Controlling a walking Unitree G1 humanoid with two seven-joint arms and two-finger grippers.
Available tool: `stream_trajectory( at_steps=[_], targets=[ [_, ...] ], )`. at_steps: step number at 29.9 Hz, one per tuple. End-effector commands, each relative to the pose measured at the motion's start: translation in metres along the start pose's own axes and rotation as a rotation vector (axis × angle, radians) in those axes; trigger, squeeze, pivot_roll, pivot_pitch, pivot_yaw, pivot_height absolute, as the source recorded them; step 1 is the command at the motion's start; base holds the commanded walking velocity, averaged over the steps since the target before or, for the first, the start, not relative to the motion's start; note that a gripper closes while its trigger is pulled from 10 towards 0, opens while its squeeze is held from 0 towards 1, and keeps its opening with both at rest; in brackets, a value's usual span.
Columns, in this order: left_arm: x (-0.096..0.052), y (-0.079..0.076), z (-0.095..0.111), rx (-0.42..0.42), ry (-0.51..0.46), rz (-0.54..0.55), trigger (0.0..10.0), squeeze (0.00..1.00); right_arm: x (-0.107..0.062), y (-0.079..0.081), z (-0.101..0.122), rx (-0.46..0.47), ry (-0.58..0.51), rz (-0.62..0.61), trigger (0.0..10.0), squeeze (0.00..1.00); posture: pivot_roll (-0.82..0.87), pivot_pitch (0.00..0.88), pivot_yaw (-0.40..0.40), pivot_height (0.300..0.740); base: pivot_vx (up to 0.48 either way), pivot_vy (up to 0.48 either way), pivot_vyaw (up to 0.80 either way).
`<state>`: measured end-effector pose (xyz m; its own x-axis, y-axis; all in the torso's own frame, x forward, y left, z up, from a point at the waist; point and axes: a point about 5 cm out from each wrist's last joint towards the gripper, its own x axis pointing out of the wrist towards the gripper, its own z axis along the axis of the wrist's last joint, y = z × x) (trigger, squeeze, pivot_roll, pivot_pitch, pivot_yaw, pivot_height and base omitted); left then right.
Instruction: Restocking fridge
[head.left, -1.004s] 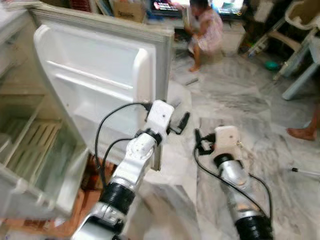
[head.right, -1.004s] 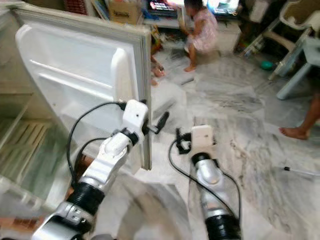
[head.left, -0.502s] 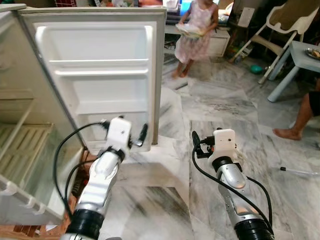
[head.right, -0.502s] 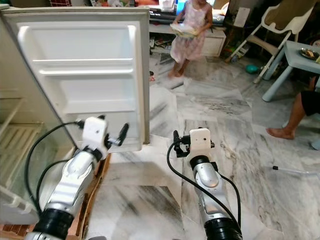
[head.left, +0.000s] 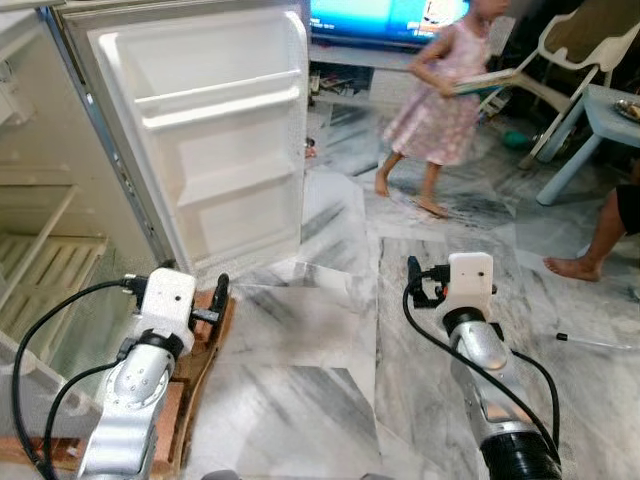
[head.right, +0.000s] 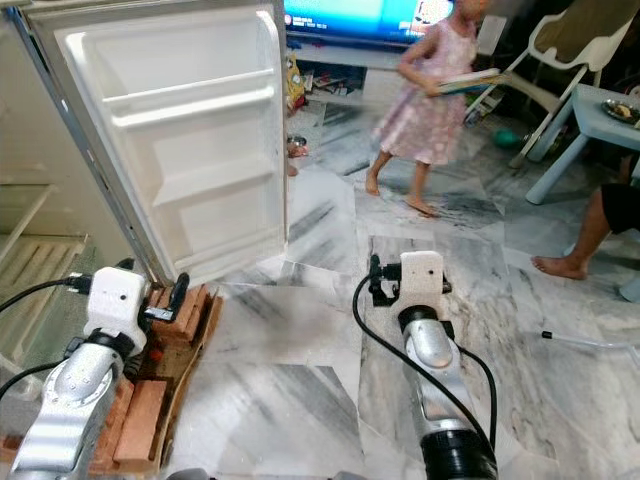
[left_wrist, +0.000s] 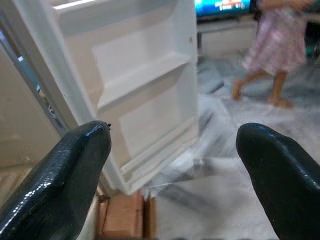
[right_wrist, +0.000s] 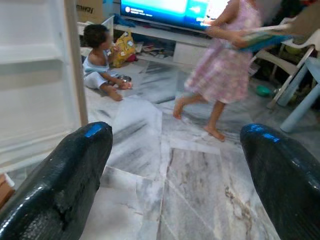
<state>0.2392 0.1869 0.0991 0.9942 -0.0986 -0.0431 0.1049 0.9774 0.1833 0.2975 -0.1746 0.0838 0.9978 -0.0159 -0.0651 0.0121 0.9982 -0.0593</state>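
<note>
Marble floor (head.left: 320, 400), grey-veined and glossy, spreads before an open fridge (head.left: 40, 230) in a living room.

**Grippers**
- Left gripper (left_wrist: 175, 170): both black, rubbery, rounded fingers (left_wrist: 65, 175) stand wide apart and hold nothing. It points at the lower edge of the door (head.left: 215, 130).
- Right gripper (right_wrist: 175, 170): fingers (right_wrist: 65, 170) likewise spread and bare, aimed over open floor toward the room.
- Each silver arm carries a white wrist block with a looped black cable.

**Task item**
- No stock item is held or in reach. The fridge stands at the robot's left, its door swung fully open.
- Door liner: smooth white moulded plastic with two ledge shelves (head.left: 220, 95), both bare.
- Cabinet: pale slatted shelf (head.left: 45, 285), also bare.
- Base: the fridge rests on brick-coloured blocks (head.right: 185, 315) and a wooden board.

**Procedure (judgement)**
1. The step in hand appears to be positioning at the fridge with hands free, or going for stock.
2. Keep the left arm clear of the door edge; a knock may swing the door.
3. Watch the cables near the blocks; they could snag.
4. A person (head.left: 440, 110) in a pink dress walks across the floor, a second person (right_wrist: 100, 55) sits near the door, and a bare leg (head.left: 600, 240) shows at the right. Move slowly and yield.
</note>
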Motion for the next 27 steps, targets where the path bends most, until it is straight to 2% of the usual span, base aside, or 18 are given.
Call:
stream_trajectory(
  at_steps=[1, 2, 5, 11, 13, 15, 17, 27],
  targets=[
    [-0.006, -0.003, 0.006, 0.026, -0.036, -0.004, 10.0, 0.00, 0.000, 0.001, -0.004, 0.034, 0.012, 0.017, 10.0, 0.00, 0.06, 0.053, -0.074, 0.740, 0.000, 0.000, 0.00],
    [-0.010, -0.006, 0.000, 0.038, -0.017, 0.018, 10.0, 0.00, -0.001, 0.002, -0.005, 0.018, 0.000, 0.007, 10.0, 0.00, 0.08, 0.031, -0.066, 0.740, 0.000, 0.000, 0.00],
    [-0.008, -0.001, -0.005, 0.013, 0.012, 0.116, 10.0, 0.00, -0.002, 0.001, -0.007, 0.029, 0.011, -0.027, 10.0, 0.00, 0.08, 0.015, -0.043, 0.740, 0.000, 0.000, 0.00],
    [0.003, 0.002, -0.003, 0.006, -0.016, 0.239, 10.0, 0.00, -0.005, 0.006, 0.000, 0.050, -0.031, 0.033, 10.0, 0.00, 0.07, 0.003, -0.044, 0.740, 0.000, 0.000, 0.00],
    [0.006, 0.001, -0.005, 0.016, -0.012, 0.237, 10.0, 0.00, -0.004, 0.007, 0.003, 0.025, -0.051, 0.042, 10.0, 0.00, 0.07, 0.000, -0.047, 0.740, 0.000, -0.412, 0.00],
    [0.007, -0.001, -0.006, 0.022, -0.010, 0.216, 10.0, 0.00, -0.003, 0.006, 0.003, 0.047, -0.047, 0.030, 10.0, 0.00, 0.08, 0.000, -0.042, 0.740, 0.000, -0.461, 0.00],
    [0.008, -0.004, -0.009, 0.032, 0.004, 0.183, 10.0, 0.00, -0.001, 0.006, 0.000, 0.058, -0.038, 0.017, 10.0, 0.00, 0.08, 0.002, -0.044, 0.740, 0.000, -0.461, -0.63],
    [0.006, -0.012, -0.019, 0.012, 0.040, 0.182, 10.0, 0.00, -0.010, -0.002, -0.013, 0.082, -0.005, -0.022, 10.0, 0.00, 0.07, 0.000, -0.042, 0.740, 0.000, -0.464, -0.74]
  ],
)
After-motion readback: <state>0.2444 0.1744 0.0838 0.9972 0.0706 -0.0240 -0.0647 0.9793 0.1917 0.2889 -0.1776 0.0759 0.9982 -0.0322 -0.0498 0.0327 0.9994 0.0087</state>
